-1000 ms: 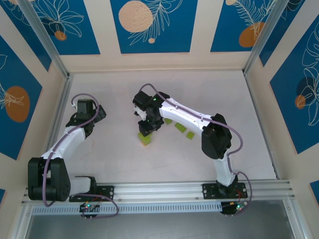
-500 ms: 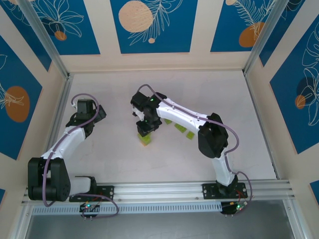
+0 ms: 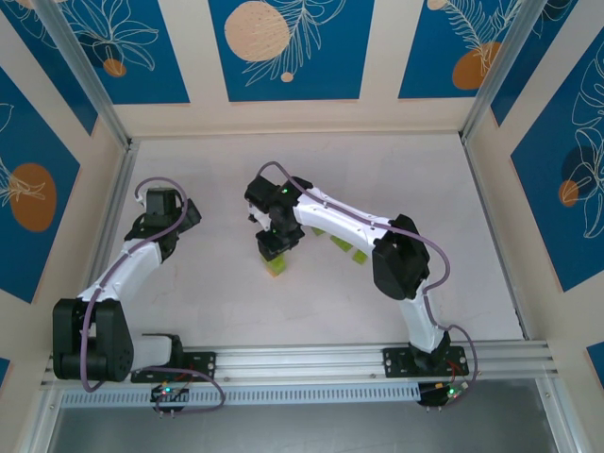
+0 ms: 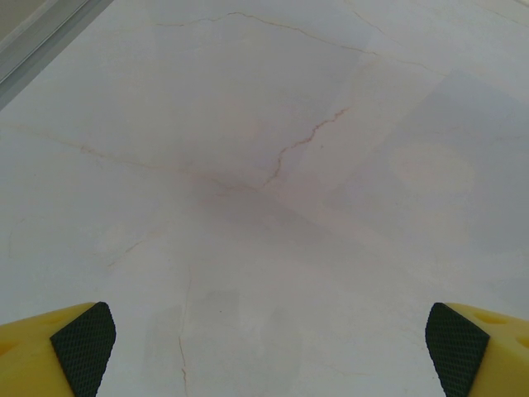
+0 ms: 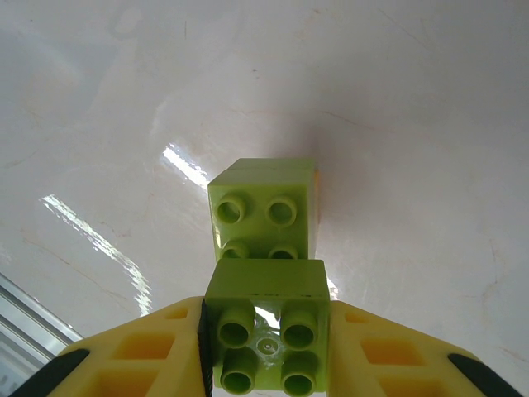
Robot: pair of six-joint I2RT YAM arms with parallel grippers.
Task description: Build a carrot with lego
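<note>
L gripper (image 4: 269,356): released, jaws spread wide, nothing betw them; yellow fingers w/ black textured pads (image 4: 83,343) sit at the two lower corners of L wrist view
L arm: on L side of table (image 3: 208,311), well apart from all bricks
Under L gripper: bare pale surface w/ hairline cracks; metal rail (image 4: 45,41) at upper-L corner of that view
R gripper (image 5: 264,347): clenched on lime 2x2 brick (image 5: 264,310), one yellow finger on each side, studs facing the wrist cam
R arm: reaches in from R base to centre-L of table; in top view its head hangs directly over the lime block
Lime block (image 5: 263,207): stands on table just beyond the held brick, 4 studs visible, looks taller than a single brick; joint lines too faint to count layers
Gap held brick / lime block: edges meet in R wrist view; touching or just apart, can't tell
Orange part: faint orange tint along block's R edge, not sure
Loose lime bricks (image 3: 341,243): approx 3 on table, in a row beside R forearm, partly hidden by it; near the block, not touching it
</note>
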